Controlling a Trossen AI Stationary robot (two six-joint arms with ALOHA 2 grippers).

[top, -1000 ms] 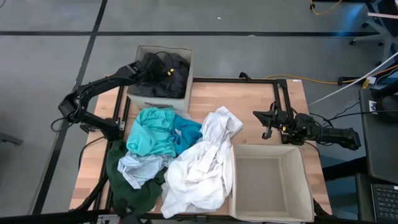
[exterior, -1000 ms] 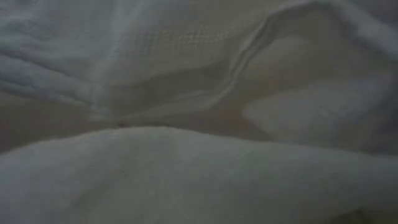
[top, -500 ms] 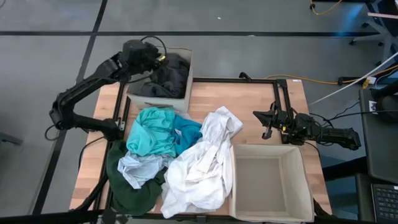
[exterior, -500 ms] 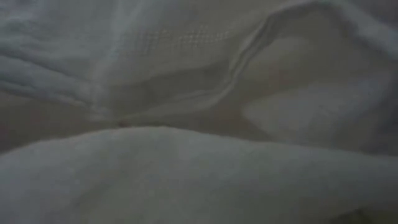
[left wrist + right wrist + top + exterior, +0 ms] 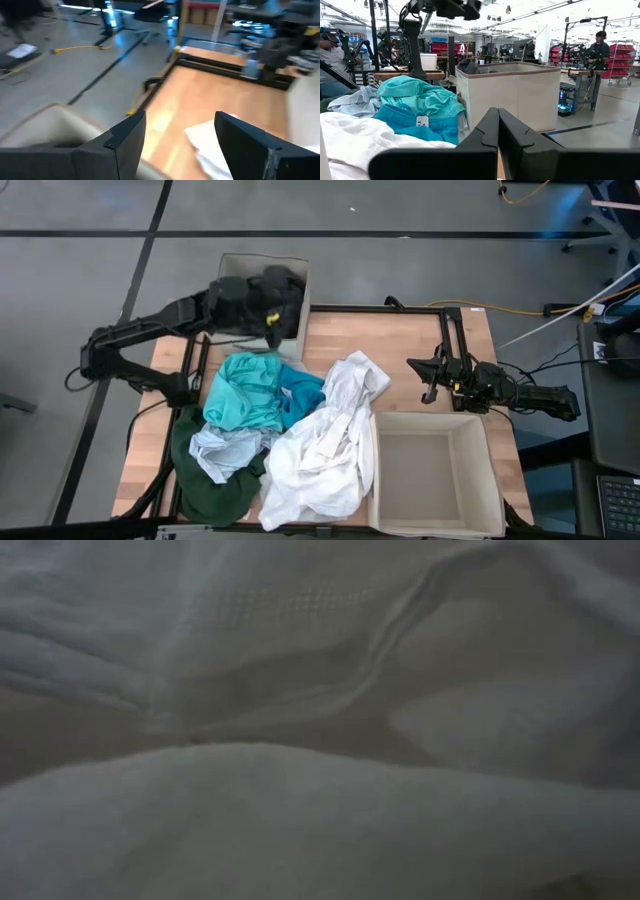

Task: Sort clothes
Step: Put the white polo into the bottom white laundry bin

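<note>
Several clothes (image 5: 290, 435) are lying heaped mid-table, soft & light, prob best pinching a raised fold, w/ left gripper (image 5: 262, 308) hovering spread-fingered by dark-filled box (image 5: 292, 265), right gripper (image 5: 432, 378) sitting pressed together.

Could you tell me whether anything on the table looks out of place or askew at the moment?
Yes: the white fabric garment lies up against the side of the empty beige fabric box instead of inside it. It also fills the low view, lying right against that camera.
</note>
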